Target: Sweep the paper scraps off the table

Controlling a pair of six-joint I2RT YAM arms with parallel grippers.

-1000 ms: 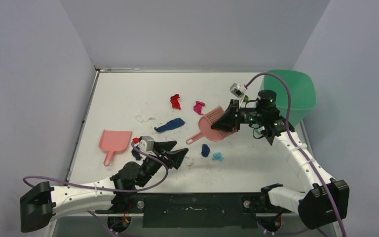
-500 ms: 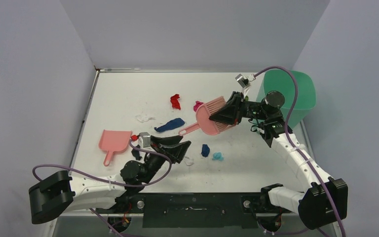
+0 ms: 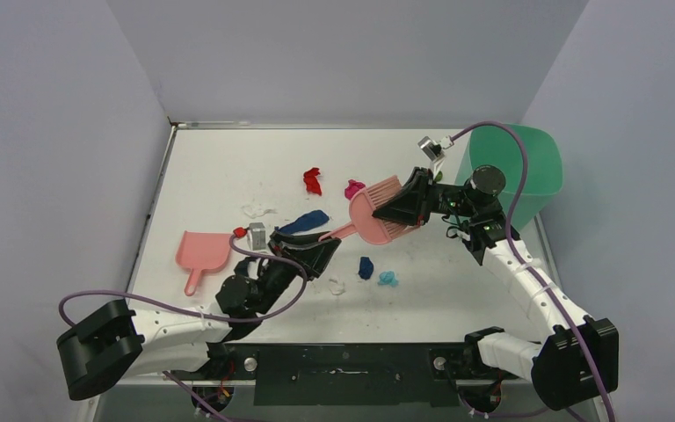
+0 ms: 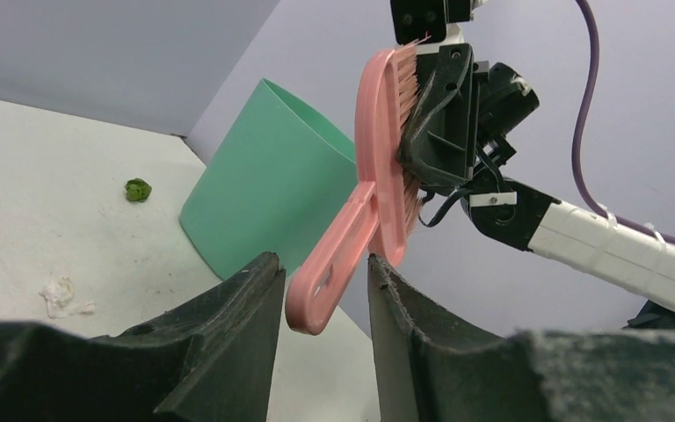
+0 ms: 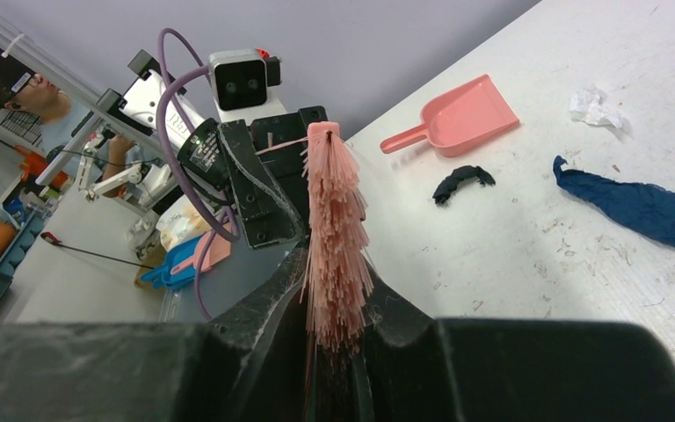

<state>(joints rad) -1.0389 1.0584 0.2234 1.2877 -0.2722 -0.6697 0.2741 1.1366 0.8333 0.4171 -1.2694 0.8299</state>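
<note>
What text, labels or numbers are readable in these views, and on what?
No readable text in any view.
White-print label on the left arm's black wrist housing, right wrist view: too small and blurred to read.
Pink brush, pink dustpan, green bin: no markings visible.

I see the brush (image 4: 373, 132) as smooth pink plastic. The table (image 3: 211, 167) looks matt and scuffed, the paper scraps (image 3: 313, 181) crumpled.
</note>
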